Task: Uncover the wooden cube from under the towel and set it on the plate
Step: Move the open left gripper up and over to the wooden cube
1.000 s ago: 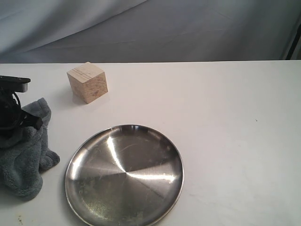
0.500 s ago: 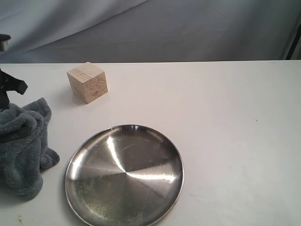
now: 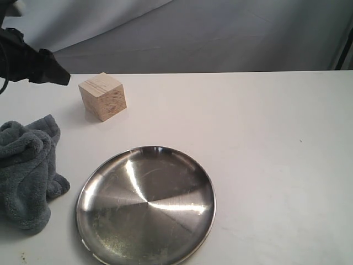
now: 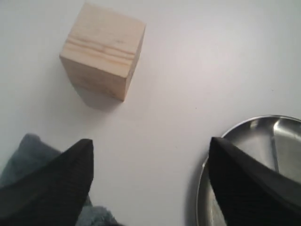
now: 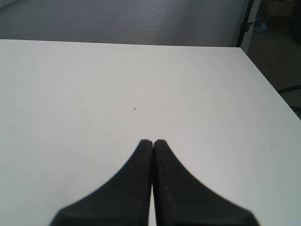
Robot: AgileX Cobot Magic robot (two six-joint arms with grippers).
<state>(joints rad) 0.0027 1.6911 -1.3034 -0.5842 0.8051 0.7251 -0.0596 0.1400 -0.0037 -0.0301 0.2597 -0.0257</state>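
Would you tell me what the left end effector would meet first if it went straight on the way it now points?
Probably bare table: the open left end effector aims between the wooden cube and the plate, though depth is unclear.

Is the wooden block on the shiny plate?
No, the wooden cube stands on the white table, apart from the plate.

The wooden cube point(image 4: 103, 49) sits bare ahead of the wide-parted left gripper point(image 4: 149, 141).
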